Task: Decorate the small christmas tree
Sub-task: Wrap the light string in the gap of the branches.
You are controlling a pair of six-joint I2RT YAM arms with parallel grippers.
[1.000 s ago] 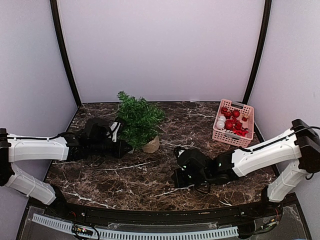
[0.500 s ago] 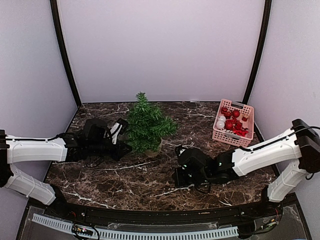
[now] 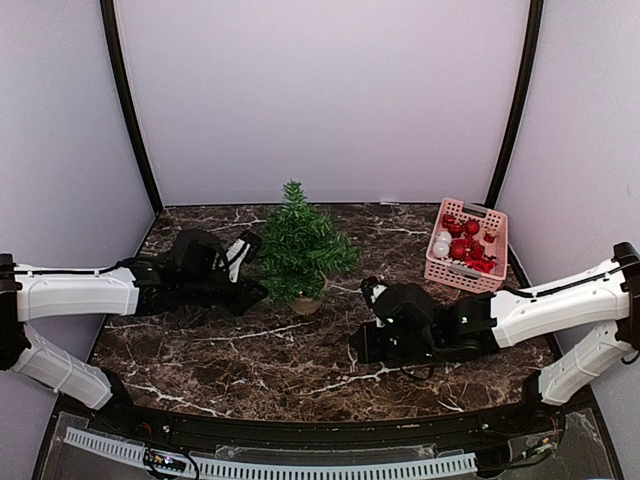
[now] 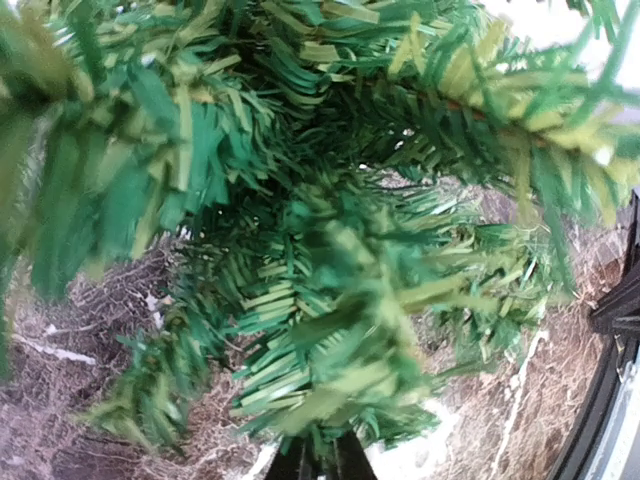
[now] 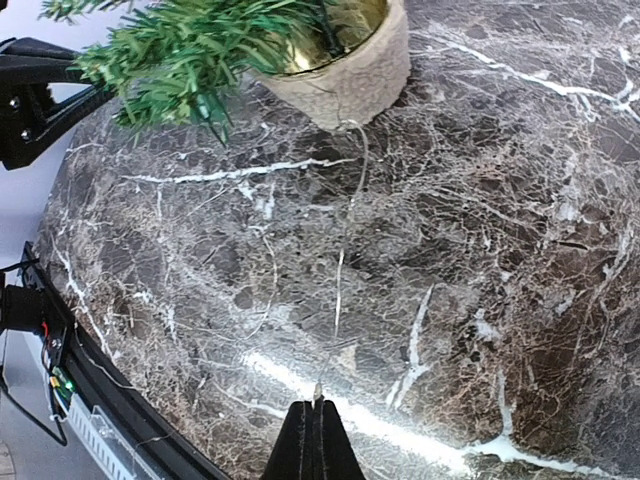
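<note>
The small christmas tree (image 3: 300, 248) stands upright on its round tan base (image 3: 307, 304) at the middle back of the marble table. My left gripper (image 3: 260, 293) reaches into its lower left branches. In the left wrist view green needles (image 4: 330, 330) fill the frame, and a sprig sits between the nearly closed fingertips of the left gripper (image 4: 320, 462). My right gripper (image 3: 356, 350) is low over the table, in front and to the right of the tree. Its right wrist view shows it (image 5: 316, 405) shut, pointing at the base (image 5: 345, 80), with a thin thread-like line at its tips.
A pink basket (image 3: 497, 222) of red and white ornaments (image 3: 462, 243) stands at the back right. Black frame posts rise at both back corners, and a rail (image 3: 300, 465) runs along the near edge.
The tree leaned left with its base lifted a second ago and now stands upright, a little further right. My left gripper stayed nearly in place. My right arm shifted slightly right.
</note>
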